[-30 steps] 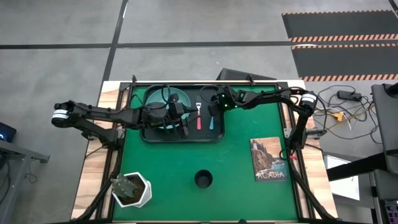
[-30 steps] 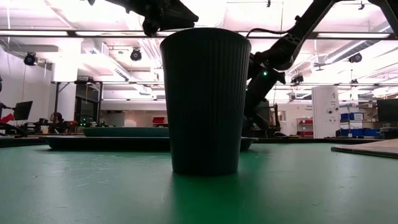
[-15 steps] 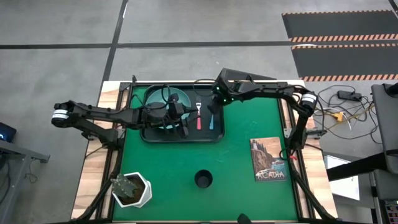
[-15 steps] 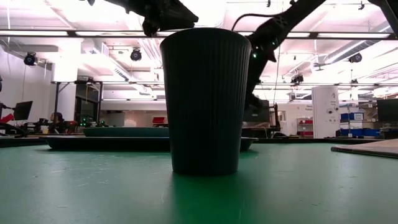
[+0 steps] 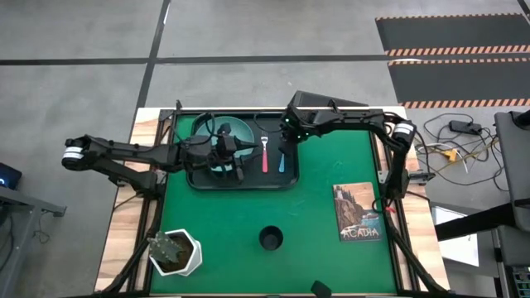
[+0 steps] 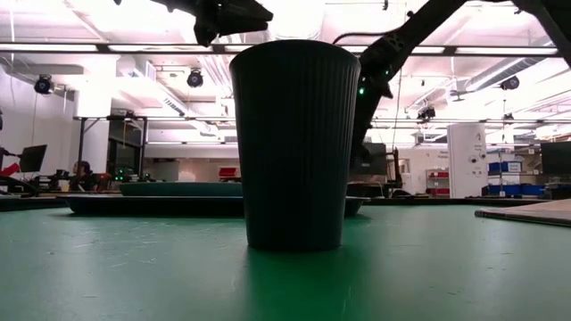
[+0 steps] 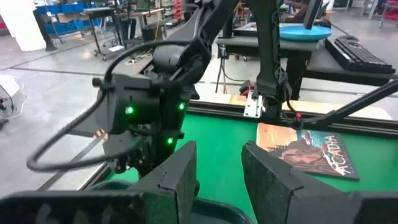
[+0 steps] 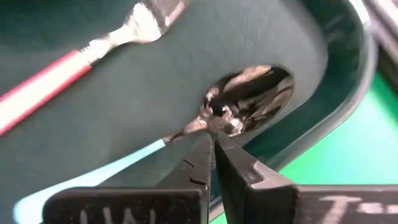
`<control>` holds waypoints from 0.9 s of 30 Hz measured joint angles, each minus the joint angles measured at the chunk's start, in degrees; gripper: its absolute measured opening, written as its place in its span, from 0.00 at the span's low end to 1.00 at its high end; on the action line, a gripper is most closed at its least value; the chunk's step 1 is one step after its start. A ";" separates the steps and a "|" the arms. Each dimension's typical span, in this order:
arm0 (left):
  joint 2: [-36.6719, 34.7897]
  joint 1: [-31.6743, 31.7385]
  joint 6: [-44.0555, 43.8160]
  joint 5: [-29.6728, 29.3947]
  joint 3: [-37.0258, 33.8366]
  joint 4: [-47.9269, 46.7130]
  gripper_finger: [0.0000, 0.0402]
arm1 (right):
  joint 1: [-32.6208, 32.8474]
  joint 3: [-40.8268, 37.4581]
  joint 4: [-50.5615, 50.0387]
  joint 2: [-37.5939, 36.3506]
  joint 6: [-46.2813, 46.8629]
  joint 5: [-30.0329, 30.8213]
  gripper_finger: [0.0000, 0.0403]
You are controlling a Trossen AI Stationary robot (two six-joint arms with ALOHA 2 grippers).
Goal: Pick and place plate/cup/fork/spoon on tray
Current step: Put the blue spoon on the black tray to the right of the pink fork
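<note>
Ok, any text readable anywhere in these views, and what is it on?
"ACADIA": on the cover of the book lying on the mat, and readable again in the left wrist view.
White writing on the right pincer: cut off, unreadable.
No other text legible.

- Grey concrete floor (image 5: 265,33) fills the upper part of the high view, crossed by dark seams, with orange-and-black hazard-striped mats (image 5: 451,50) at upper right.
- A loose tangle of cables (image 5: 451,145) lies on the floor at the right edge.
- In the low view, bright ceiling light panels (image 6: 134,22) run across the top of the frame.
- A white cabinet (image 6: 466,160) stands at right, shelving racks (image 6: 111,152) beside it.
- In the left wrist view, workbenches (image 7: 292,37) hold a keyboard (image 7: 364,53) at upper right.
</note>
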 joint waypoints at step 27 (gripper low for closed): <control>-0.79 -0.33 0.24 0.00 -0.70 -0.08 0.27 | -0.66 -0.54 2.28 3.97 0.00 3.58 0.02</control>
